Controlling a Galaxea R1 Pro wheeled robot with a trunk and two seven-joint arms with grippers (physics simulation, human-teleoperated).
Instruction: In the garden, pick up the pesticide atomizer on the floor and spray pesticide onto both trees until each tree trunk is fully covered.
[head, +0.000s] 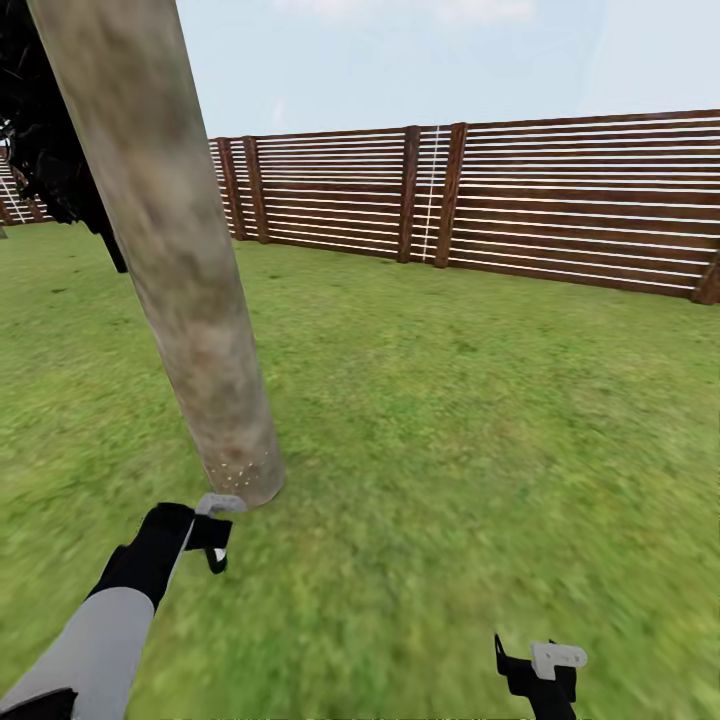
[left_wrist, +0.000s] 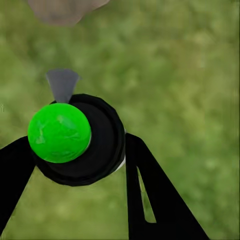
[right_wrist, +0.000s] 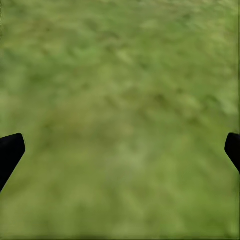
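Note:
A thick mottled grey-brown tree trunk (head: 190, 300) rises from the lawn (head: 450, 400) at the left, leaning in the head view. Tiny white pesticide specks (head: 240, 470) dot its base. My left gripper (head: 215, 535) hangs just in front of that base, shut on the pesticide atomizer (left_wrist: 80, 137). The atomizer is a round black body with a bright green ball and a grey nozzle pointing at the trunk's foot (left_wrist: 65, 10). My right gripper (head: 540, 670) sits low at the right over bare grass, with its fingers (right_wrist: 10, 152) spread wide apart and nothing between them.
A brown slatted wooden fence (head: 500, 200) runs across the back of the lawn. Dark foliage (head: 40, 130) hangs at the far left behind the trunk. Open grass stretches to the right of the trunk up to the fence.

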